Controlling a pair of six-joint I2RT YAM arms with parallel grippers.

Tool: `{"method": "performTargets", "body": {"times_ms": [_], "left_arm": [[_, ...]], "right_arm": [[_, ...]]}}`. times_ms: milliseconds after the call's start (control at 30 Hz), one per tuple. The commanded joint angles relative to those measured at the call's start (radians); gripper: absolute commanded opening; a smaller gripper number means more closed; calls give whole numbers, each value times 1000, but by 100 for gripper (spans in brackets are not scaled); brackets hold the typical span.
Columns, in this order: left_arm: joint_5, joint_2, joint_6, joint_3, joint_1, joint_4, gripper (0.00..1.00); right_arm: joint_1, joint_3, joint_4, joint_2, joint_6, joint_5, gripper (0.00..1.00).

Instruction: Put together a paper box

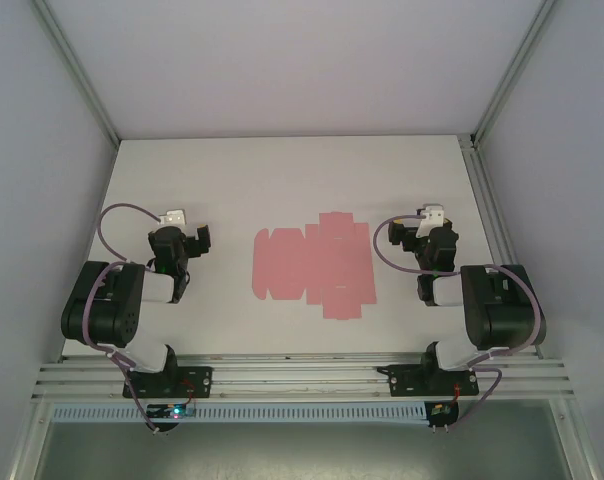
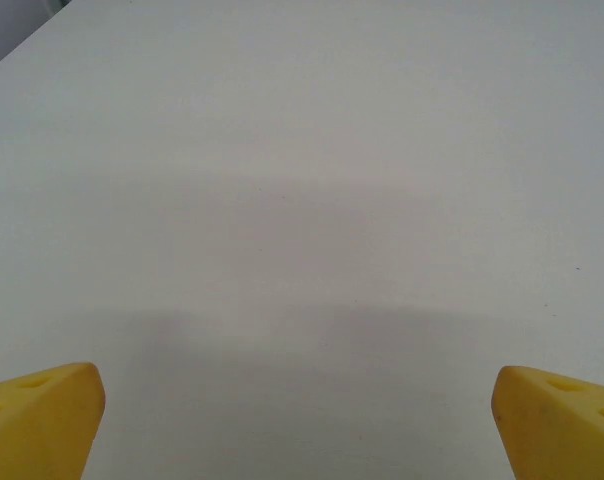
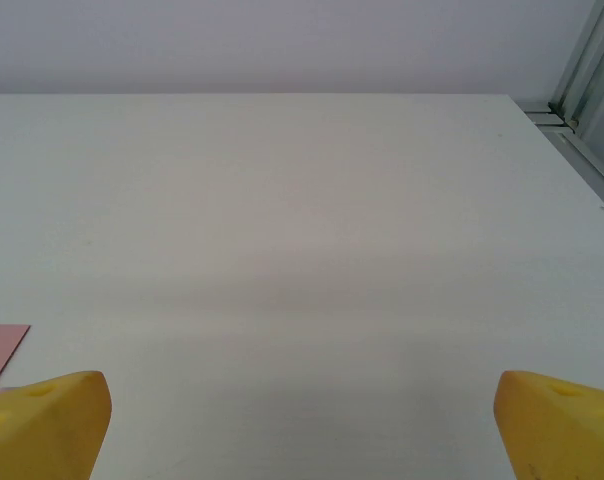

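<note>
The paper box [image 1: 312,265] lies as a flat, unfolded pink sheet, flaps spread, on the middle of the white table [image 1: 282,170]. Left of the sheet and well apart from it, the left gripper [image 2: 302,425] has its yellow fingers [image 2: 42,415] spread wide with nothing between them. To the sheet's right, the right gripper [image 3: 302,430] is likewise wide open and empty, with one pink corner of the sheet just beside its left fingertip.

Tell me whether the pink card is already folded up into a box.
No: in the top view the paper box lies flat on the table as an unfolded die-cut sheet, flaps spread.
</note>
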Motion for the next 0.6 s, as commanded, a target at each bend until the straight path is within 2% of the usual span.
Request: {"method": "performTargets", "body": {"times_ms": [0,567], "left_arm": [[7,-13,5,13,6,48,100],[5,-13,10,21,4,35,100]], "right_arm": [[6,13,27,-14,-9,-16,98],[6,14,24,-14,-8,-14,98]]}}
